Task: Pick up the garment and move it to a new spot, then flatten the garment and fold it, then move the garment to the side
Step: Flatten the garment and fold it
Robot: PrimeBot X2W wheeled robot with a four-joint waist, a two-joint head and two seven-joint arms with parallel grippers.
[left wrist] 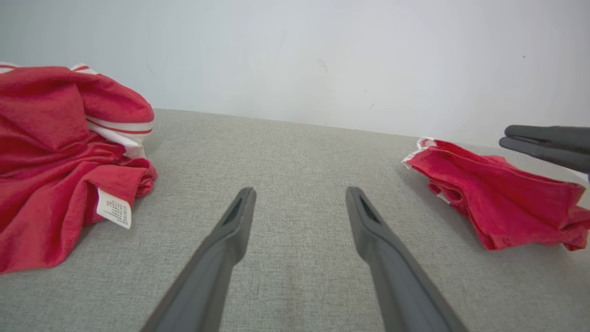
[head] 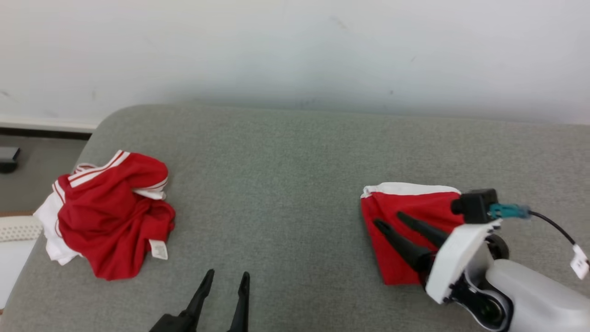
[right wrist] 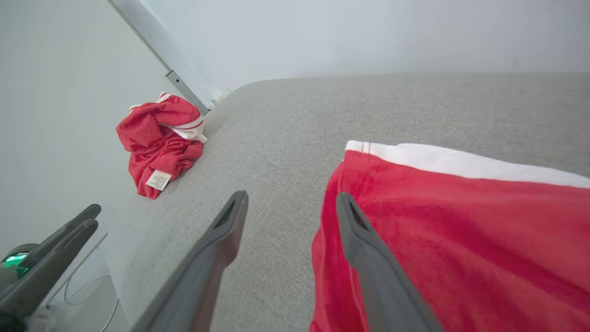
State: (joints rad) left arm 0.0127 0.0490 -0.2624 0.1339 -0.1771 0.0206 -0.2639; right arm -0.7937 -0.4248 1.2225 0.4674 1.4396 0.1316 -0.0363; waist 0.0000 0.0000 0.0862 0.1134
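A folded red garment (head: 405, 230) with a white band along its far edge lies flat on the right of the grey padded surface (head: 286, 175). My right gripper (head: 388, 219) hovers open over its left edge. In the right wrist view, this gripper (right wrist: 291, 197) has one finger above the red cloth (right wrist: 461, 230) and the other above bare grey fabric, with nothing between them. My left gripper (head: 227, 274) stands open near the front edge; in its own view (left wrist: 299, 191) the jaws are wide apart and empty. From there the folded garment (left wrist: 498, 203) lies off to the right.
A second red garment (head: 110, 212) with white stripes and a label lies crumpled at the surface's left end (left wrist: 50, 161) (right wrist: 156, 143). A white wall runs behind. Past the left edge are floor, a white perforated object (head: 18, 228) and a dark box (head: 8, 159).
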